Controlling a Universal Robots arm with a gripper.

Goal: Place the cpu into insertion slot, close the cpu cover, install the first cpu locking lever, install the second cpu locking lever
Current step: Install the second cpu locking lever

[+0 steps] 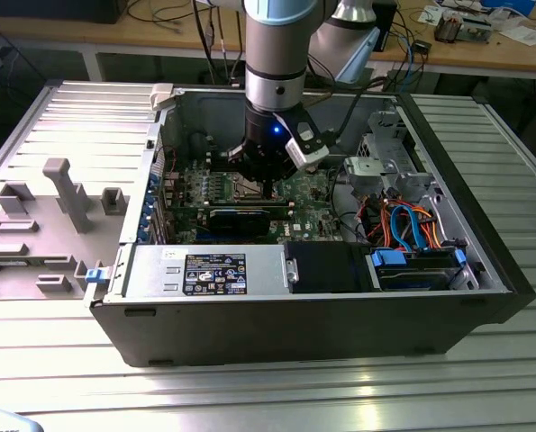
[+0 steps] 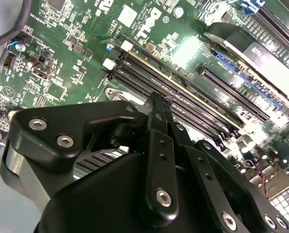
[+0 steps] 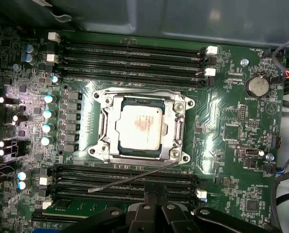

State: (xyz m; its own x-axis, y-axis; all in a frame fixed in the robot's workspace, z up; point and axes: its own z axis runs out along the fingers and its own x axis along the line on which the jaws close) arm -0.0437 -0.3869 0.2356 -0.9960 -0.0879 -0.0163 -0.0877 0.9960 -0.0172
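Observation:
In the first wrist view the cpu [image 3: 137, 127] lies flat in the insertion slot [image 3: 99, 127] of the green motherboard. The silvery cpu cover [image 3: 174, 127] is folded down around it, with the chip's metal top showing through its window. One thin locking lever [image 3: 129, 178] sticks out free from the socket's corner, slanting across the memory slots toward my gripper [image 3: 154, 209]. The gripper [image 1: 266, 186] hangs low over the socket inside the computer case. Its black fingers [image 2: 157, 109] meet at the tips with nothing seen between them.
Long memory slots [image 3: 134, 53] run on both sides of the socket. A black card [image 1: 240, 218] stands beside it in the exterior view. Orange and blue cables [image 1: 403, 225] and a drive cage fill the case's end at the exterior view's right. Case walls [image 1: 295, 315] surround the board.

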